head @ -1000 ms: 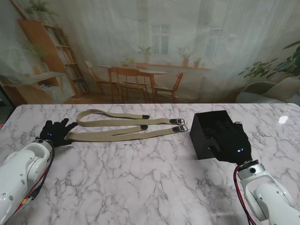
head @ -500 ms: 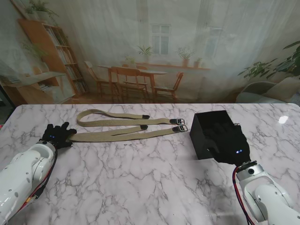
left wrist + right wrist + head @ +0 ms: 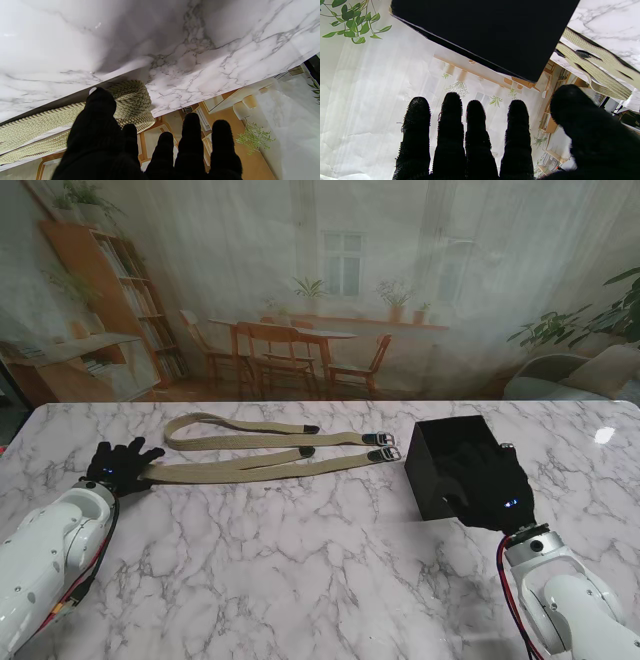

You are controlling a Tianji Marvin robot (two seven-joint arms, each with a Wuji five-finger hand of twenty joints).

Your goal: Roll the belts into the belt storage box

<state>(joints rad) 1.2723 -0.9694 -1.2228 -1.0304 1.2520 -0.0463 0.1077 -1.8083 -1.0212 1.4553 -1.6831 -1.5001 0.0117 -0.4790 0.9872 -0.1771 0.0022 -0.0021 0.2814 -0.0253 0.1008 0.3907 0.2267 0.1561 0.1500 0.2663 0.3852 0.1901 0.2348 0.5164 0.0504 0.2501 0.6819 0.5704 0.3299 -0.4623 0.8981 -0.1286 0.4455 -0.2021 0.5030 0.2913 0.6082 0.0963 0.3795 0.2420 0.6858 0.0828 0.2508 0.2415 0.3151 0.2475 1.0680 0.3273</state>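
fingers spread at belt end, belt lying left-right

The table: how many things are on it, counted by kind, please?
Woven beige belts: 2, one nearer to me, one farther from me
Black storage box: 1
Total: 3

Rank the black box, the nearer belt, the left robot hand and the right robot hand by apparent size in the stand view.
1. nearer belt, longest by far
2. black box
3. right robot hand, though closeness to the camera may enlarge it
4. left robot hand
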